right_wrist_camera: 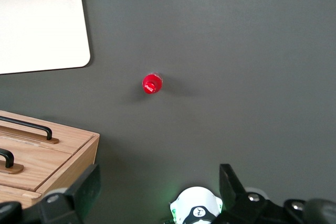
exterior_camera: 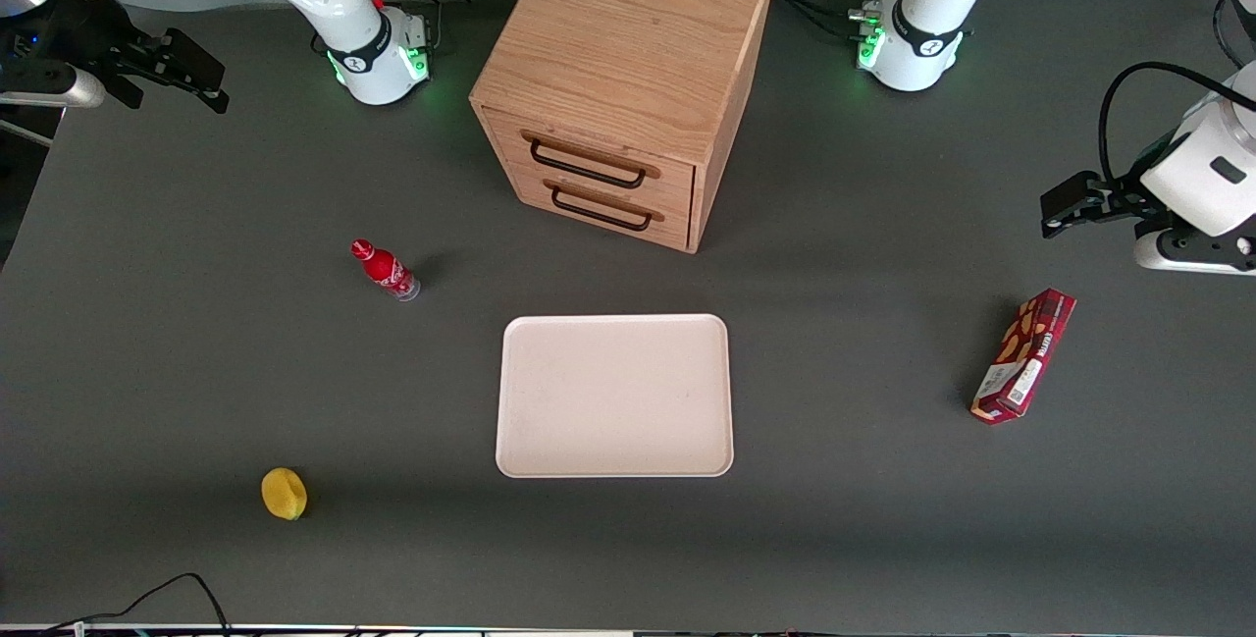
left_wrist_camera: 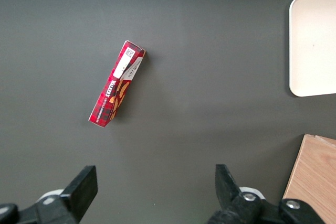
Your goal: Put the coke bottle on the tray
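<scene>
**Inspector:** Bottle first. The small red coke bottle with red cap and clear base [exterior_camera: 385, 270] stands upright on the dark grey table [exterior_camera: 196, 372], apart from the flat cream-pink rectangular tray [exterior_camera: 615, 396], toward the working arm's end and farther from the front camera than the tray's nearest corner. The tray holds nothing.

**Supervisor:** And the gripper?

**Inspector:** The black two-finger gripper [exterior_camera: 191, 73] hangs high at the working arm's end of the table, well apart from the bottle. Fingers spread wide, holding nothing.

**Supervisor:** Risks?

**Inspector:** In my judgement, tipping. The bottle is narrow and tall; a finger clipping the cap on descent could knock it over and set it rolling. A slim, smooth body may also slip in a high pinch. The wooden two-drawer cabinet [exterior_camera: 618, 87] stands near the carry path. The yellow lemon-like object [exterior_camera: 284, 494] and dark red snack box [exterior_camera: 1023, 354] lie clear of it.
</scene>
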Available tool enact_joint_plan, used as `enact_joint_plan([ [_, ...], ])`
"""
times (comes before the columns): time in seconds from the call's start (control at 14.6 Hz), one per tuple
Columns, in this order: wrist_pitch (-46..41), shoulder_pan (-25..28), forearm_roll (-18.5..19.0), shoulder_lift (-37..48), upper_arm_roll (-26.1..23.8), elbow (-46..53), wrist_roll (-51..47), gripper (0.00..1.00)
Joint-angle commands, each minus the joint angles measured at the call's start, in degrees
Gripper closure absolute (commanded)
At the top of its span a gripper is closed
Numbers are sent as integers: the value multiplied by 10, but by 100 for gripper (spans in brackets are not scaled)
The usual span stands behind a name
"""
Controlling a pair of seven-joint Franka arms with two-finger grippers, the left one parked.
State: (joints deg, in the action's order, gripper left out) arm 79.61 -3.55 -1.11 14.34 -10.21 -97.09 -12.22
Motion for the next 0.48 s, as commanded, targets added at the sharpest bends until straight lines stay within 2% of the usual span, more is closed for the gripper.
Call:
enact_joint_plan([
  [0.0,-17,-1,-13,-2,0,10,-7,0],
  [0.41,-20,2,-13,-1,-3,9,-8,0],
])
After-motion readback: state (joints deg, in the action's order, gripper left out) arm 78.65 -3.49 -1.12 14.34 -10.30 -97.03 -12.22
